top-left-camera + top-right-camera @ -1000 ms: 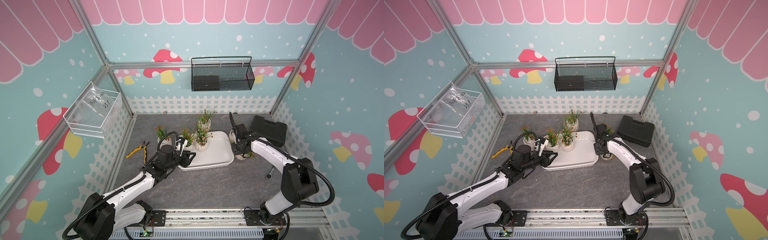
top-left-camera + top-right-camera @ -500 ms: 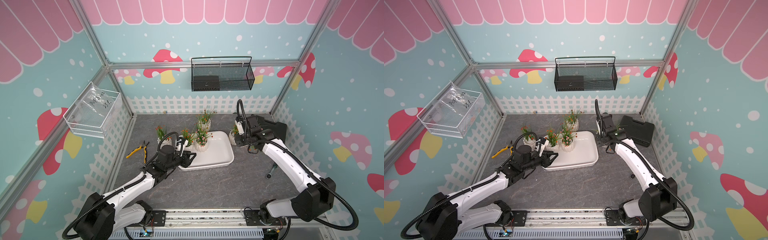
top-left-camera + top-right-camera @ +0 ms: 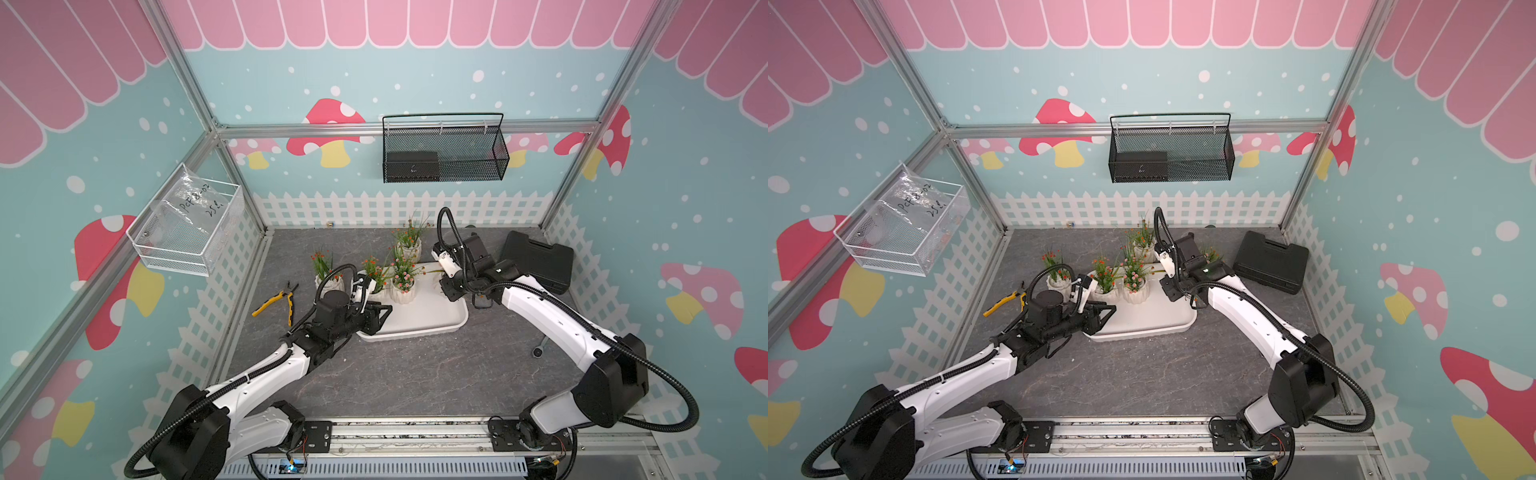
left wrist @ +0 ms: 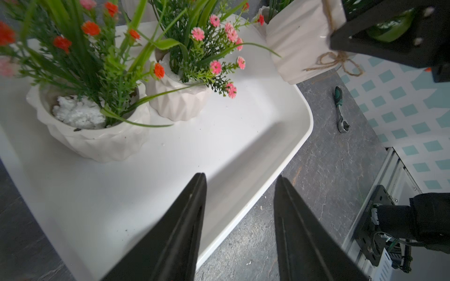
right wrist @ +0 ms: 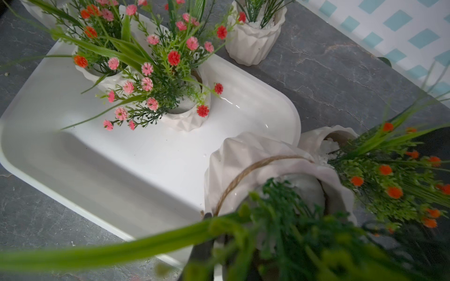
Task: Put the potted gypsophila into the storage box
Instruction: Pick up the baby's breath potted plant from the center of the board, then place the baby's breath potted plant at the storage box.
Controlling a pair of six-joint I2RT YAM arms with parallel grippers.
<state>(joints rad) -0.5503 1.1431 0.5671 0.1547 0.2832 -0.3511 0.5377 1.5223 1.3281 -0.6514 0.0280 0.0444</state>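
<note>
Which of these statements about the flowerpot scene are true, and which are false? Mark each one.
1. An orange-flowered pot and a pink-flowered pot stand inside the storage box. True.
2. The left gripper holds a pot. False: it is open and empty, over the box's corner.
3. The right gripper is shut on a twine-tied pot. True.
4. The yellow pliers lie inside the box. False: they lie on the table, left of it.

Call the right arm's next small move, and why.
Probably shift the right claw a little inward over the tub. Its held pot hangs tilted by the tub's corner rim, off the table, while bare floor lies open beside the orange-flowered pot and the pink-flowered pot standing inside.
</note>
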